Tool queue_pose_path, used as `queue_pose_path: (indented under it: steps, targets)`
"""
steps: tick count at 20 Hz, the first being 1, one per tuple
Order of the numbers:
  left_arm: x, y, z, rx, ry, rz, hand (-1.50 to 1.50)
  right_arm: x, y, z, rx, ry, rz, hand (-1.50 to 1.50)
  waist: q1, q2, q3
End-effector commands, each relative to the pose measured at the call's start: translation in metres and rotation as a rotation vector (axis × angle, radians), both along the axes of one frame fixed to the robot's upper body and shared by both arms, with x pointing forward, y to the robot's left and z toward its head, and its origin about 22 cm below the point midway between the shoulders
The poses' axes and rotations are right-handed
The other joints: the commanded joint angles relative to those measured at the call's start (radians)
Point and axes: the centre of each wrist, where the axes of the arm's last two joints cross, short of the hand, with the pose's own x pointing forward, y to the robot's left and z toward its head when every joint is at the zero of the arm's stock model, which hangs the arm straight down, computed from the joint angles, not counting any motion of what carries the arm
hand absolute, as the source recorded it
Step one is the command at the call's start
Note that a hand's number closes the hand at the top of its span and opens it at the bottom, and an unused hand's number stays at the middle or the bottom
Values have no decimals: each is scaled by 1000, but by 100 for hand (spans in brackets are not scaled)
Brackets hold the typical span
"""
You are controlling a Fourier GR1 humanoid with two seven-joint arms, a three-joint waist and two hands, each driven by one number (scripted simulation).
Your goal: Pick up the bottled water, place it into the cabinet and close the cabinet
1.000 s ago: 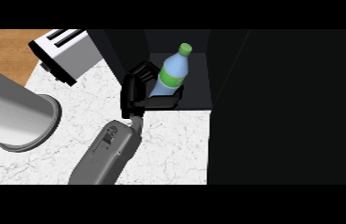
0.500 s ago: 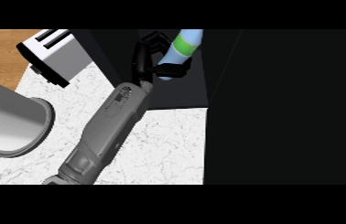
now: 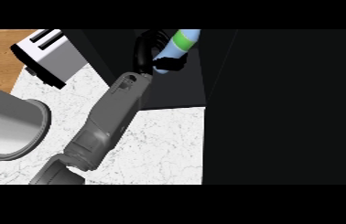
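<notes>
The pale blue plastic water bottle with the green label band is sitting up near the top of the view, inside the dark cabinet. It is leaning, with its top end going up and to the right, out past the top of the view, so its cap is not showing. Only its lower part and the green band are showing.

A black hand is grasping the bottle. Its fingers are curling round the bottle's bottom end, and one dark finger is crossing in front of the pale blue part. Which hand it is cannot be told for sure, but its long grey forearm is coming in from the lower left of the view and slanting up to the right, so it is looking like the left one. The other hand is not showing anywhere.

The hand and the bottle are both over the dark floor of the cabinet, past its front edge. To the right, a big black cabinet door or wall is filling the whole right side of the view.

Under the forearm is lying the white speckled stone counter. At the upper left a white boxy toaster with dark slots is standing on the counter, near a strip of brown wood. At the left edge a round shiny grey metal pot is sitting, partly cut off by the side of the view.
</notes>
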Motion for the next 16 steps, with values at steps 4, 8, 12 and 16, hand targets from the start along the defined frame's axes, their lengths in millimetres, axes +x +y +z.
queue_pose_path:
  steps: [4,8,12,16]
  targets:
    - [11,37,-6,173,2,93,150,7,1,-1,1,-12,10,-150,-2,7,0]
    - [4,47,-26,244,1,155,-150,2,1,1,4,-15,2,-150,-12,11,0]
    - [11,51,-14,227,5,167,-150,8,2,-1,13,-6,7,-150,-9,11,-1]
    - [9,56,-21,236,38,168,-150,4,1,-16,8,-1,15,-150,-6,9,0]
